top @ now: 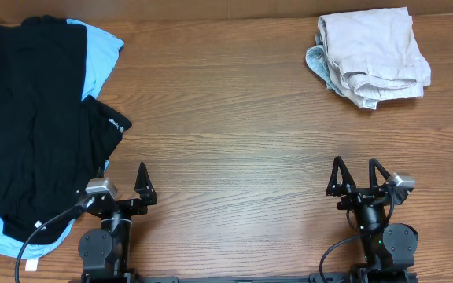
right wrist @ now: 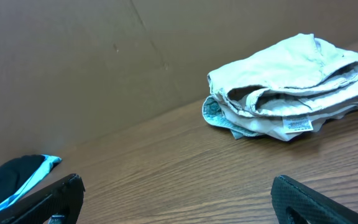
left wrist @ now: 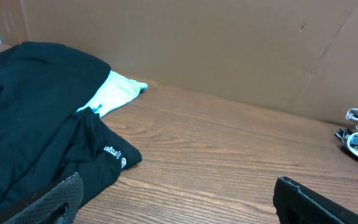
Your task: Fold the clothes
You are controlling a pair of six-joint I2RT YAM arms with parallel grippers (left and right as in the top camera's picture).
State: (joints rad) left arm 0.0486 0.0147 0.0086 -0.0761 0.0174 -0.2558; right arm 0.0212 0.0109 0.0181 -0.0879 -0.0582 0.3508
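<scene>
- Two heaps of clothes lie well apart on the brown wood-grain table (top: 234, 118); the large black short-sleeved T-shirts (top: 38, 126) sprawl unfolded along the left edge, with a light-blue garment (top: 101, 43) showing from under them at the far end and again at the near end; the crumpled beige garments (top: 376, 51) sit in the far right corner.
- Near the front edge, the left gripper (top: 118, 189) has its fingers spread wide and holds nothing; from overhead its outer finger overlaps the rim of the black cloth, though I cannot tell whether it touches.
- At the front right, the right gripper (top: 358, 177) is also spread wide and empty, over bare wood and well apart from the beige heap.
- From overhead the small white logo (left wrist: 114, 154) is only a speck; the left wrist view shows it plainly on a black sleeve corner lying flat on the table.
- The right wrist view shows a printed white label (right wrist: 298, 126) on the beige heap; it also makes clear a teal-patterned cloth (right wrist: 213, 111) tucked beneath.
- Both wrist views show the plain brown wall (right wrist: 73, 56) rising behind the table.
- Only the overhead view shows each heap whole, and a black cable (top: 46, 228) crossing the cloth beside the left arm.
</scene>
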